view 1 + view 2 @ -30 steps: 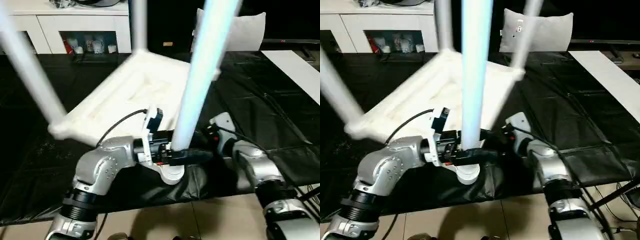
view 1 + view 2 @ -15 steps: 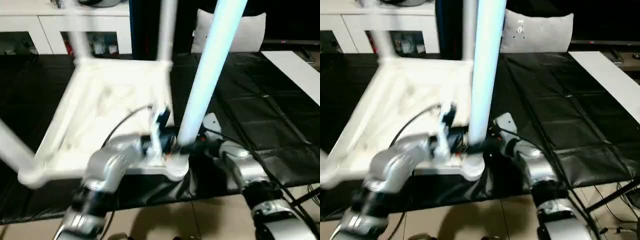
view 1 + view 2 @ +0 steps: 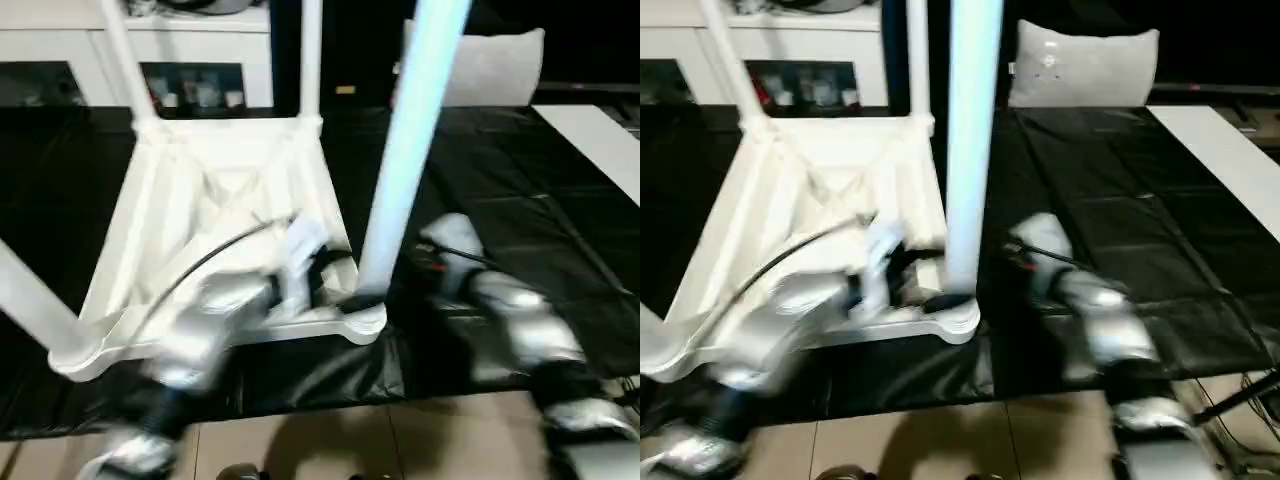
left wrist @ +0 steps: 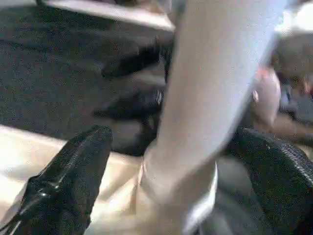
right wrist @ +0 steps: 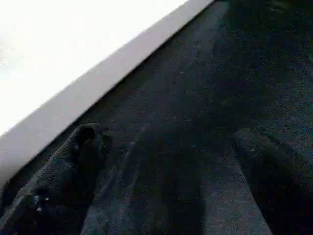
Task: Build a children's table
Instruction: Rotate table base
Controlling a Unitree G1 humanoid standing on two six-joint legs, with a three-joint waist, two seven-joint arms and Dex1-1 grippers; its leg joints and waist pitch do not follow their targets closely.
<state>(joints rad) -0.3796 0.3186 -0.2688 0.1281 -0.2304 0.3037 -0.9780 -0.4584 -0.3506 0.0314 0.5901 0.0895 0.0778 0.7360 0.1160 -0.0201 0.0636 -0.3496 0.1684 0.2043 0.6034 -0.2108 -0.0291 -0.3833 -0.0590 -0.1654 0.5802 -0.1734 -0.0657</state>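
Note:
The children's table lies upside down on the black-covered work table, its ribbed white underside (image 3: 220, 200) facing up. Legs stand in its corner sockets: two at the back (image 3: 311, 55), one at the near left (image 3: 30, 300), one at the near right (image 3: 405, 150). My left gripper (image 4: 171, 137) is open around the base of the near right leg (image 4: 205, 98), one black finger (image 4: 73, 181) on each side with a gap. My right gripper (image 5: 166, 134) is open over the black cloth just right of that corner, beside the top's white edge (image 5: 73, 93), holding nothing.
A white cabinet (image 3: 60, 40) with glass doors stands at the back left, with a grey pillow (image 3: 490, 65) at the back right. A white board (image 3: 600, 130) lies at the far right. The work table's front edge and floor tiles (image 3: 300, 440) are close below the arms.
The upturned table has swung round on the cloth from skewed to nearly square-on. The near right leg has stayed between my left fingers. Both arms are blurred in motion.

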